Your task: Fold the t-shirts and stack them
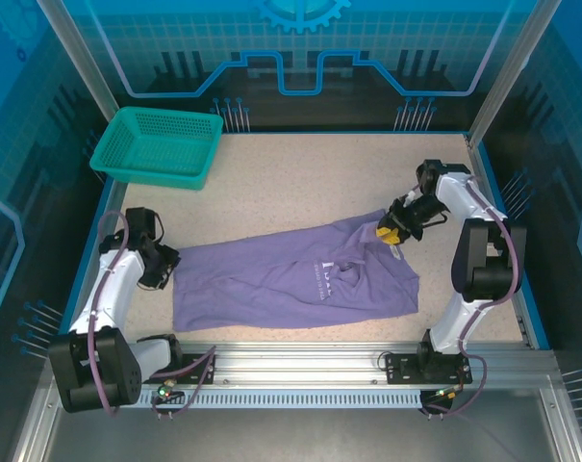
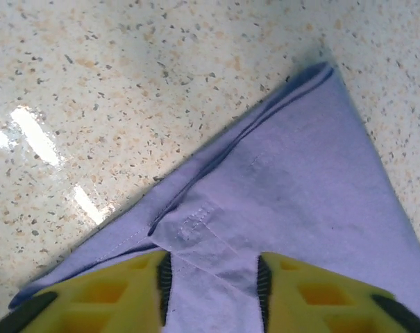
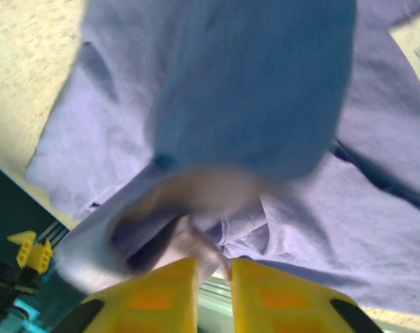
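My L pincer [image 2: 211, 277]: jaws apart above shirt [image 1: 300, 274], no pinch. R pincer [image 3: 213, 288]: near-shut, cloth bunched there, can't tell if gripped. Shirt spread mid-table [image 1: 271, 183], rumpled. Prob. flattening step; next: smooth, then fold.

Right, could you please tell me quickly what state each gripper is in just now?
Left gripper: open, with the t-shirt lying flat below it.
Right gripper: jaws narrowly apart at bunched fabric; whether it grips cannot be told.

soft matt cloth t-shirt [image 1: 300, 279] on a glossy speckled table [image 1: 291, 183].
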